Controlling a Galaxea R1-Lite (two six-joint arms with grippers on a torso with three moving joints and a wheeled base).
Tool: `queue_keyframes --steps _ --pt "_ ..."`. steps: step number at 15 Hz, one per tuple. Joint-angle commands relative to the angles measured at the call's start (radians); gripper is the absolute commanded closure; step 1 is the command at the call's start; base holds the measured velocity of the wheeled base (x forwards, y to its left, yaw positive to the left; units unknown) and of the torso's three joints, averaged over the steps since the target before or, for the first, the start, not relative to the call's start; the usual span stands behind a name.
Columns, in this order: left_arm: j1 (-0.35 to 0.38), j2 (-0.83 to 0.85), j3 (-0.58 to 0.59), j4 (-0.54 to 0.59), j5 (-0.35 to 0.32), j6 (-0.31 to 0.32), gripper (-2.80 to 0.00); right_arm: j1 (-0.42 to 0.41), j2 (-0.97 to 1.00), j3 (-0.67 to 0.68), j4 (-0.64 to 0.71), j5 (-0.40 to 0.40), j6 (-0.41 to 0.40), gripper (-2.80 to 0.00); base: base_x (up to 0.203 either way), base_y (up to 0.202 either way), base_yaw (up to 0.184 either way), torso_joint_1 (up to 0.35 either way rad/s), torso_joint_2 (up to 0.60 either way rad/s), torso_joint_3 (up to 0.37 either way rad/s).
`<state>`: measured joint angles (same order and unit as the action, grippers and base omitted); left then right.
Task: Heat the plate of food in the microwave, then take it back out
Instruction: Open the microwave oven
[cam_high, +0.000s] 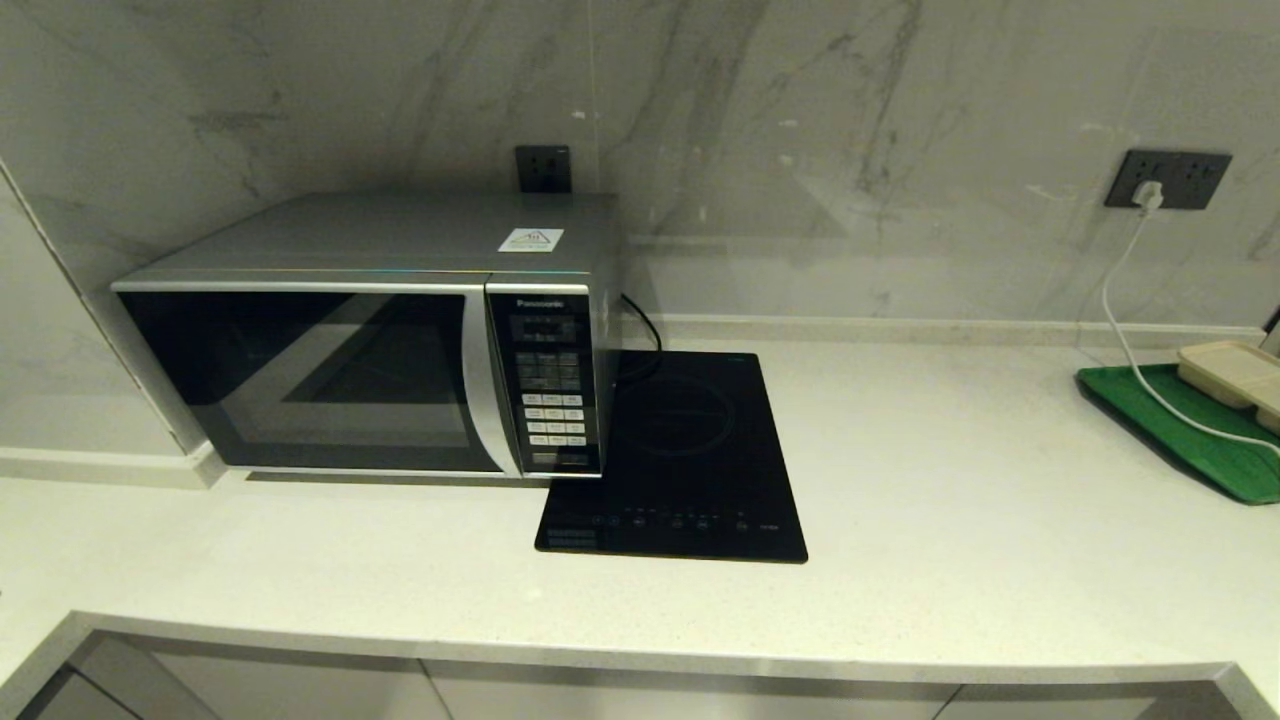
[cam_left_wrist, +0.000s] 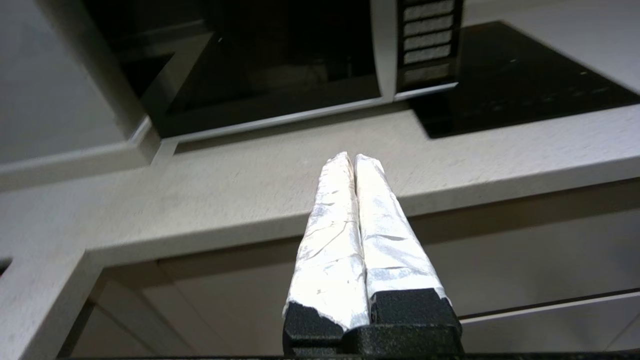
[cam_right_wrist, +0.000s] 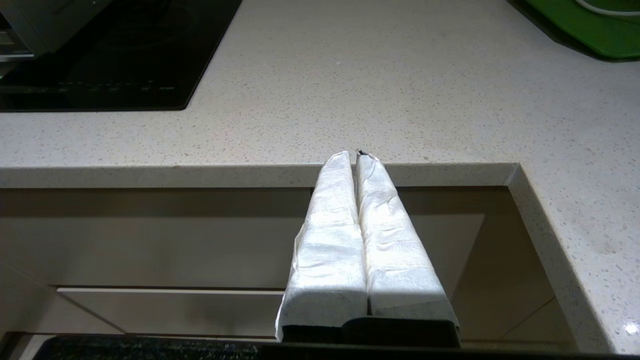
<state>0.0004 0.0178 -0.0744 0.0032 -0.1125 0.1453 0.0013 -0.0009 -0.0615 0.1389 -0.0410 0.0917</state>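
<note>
- Microwave (cam_high: 370, 340), left-centre of head view: door shut, heavy and rigid; the curved handle strip (cam_high: 492, 400) looks like the place to pull.
- Plate of food: partly in view at the right edge of head view, grip point unjudgeable.
- Left gripper (cam_left_wrist: 354, 159) and right gripper (cam_right_wrist: 356, 156): wrapped fingers pressed together, empty, held well above counter height.

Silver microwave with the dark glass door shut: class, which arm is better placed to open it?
Probably the left. The left gripper, shut, faces the silver microwave's door over the pale stone counter edge; the right gripper, shut, faces bare counter beside the flat black hob.

Silver microwave (cam_high: 400, 300), black hob (cam_high: 690, 450)
</note>
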Motion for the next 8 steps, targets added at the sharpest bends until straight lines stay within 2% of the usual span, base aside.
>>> queue_keyframes --steps 1,4,7,8 --pt "0.001 0.074 -0.158 0.033 -0.026 -0.01 0.0 0.0 0.0 0.0 0.001 0.0 0.0 0.0 0.0 0.0 0.0 0.0 0.0 0.0" --pt "0.009 0.284 -0.44 0.107 0.009 -0.055 0.0 0.0 0.001 0.0 0.001 0.0 0.0 0.0 0.0 0.0 0.0 0.0 0.0 0.0" --pt "0.012 0.468 -0.536 0.295 0.038 -0.103 0.0 0.0 0.001 0.0 0.001 0.0 0.0 0.0 0.0 0.0 0.0 0.0 0.0 0.0" --pt "0.011 0.512 -0.554 0.385 0.024 -0.154 0.0 0.0 0.001 0.0 0.001 0.0 0.0 0.0 0.0 0.0 0.0 0.0 0.0 0.0"
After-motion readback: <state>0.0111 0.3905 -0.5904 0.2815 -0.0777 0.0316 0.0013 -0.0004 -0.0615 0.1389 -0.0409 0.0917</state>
